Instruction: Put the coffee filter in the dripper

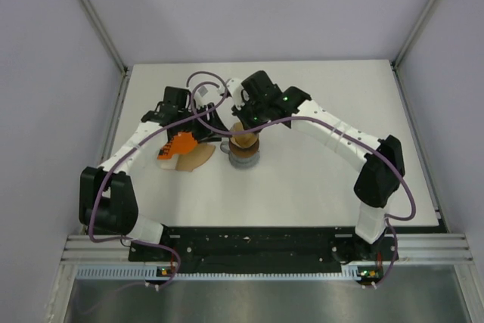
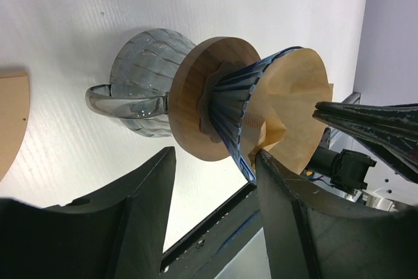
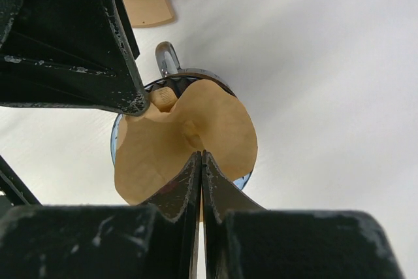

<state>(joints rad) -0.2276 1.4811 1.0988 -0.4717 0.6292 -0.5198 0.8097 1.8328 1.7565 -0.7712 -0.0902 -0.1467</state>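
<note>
Top external view gives us both arms bent inward over the tabletop. The left arm reaches up and to the right from its base. The right arm folds at its elbow and runs leftward. The two wrists meet above the grey mug.

From the left wrist we see the left fingers released and spread, both on the handle side of the dripper. One tip sits right at the blue rim, and we cannot tell whether it touches. The right fingers are clenched tight together with nothing visibly between them. Their joined tips point into the mouth of the coffee filter.

The mug stands on the tabletop with its handle toward the orange packet. The packet lies just to the left, with a stack of tan papers fanned out beside it. A brown ring sits on the mug's rim under the dripper. In the right wrist view, one left finger crowds the filter's edge on the handle side.

The coffee filter is in the dripper, a light-tan cone whose paper rises above the ribbed blue wall. Its rim is uneven and dented inward on the handle side, with a small crease near its centre.
</note>
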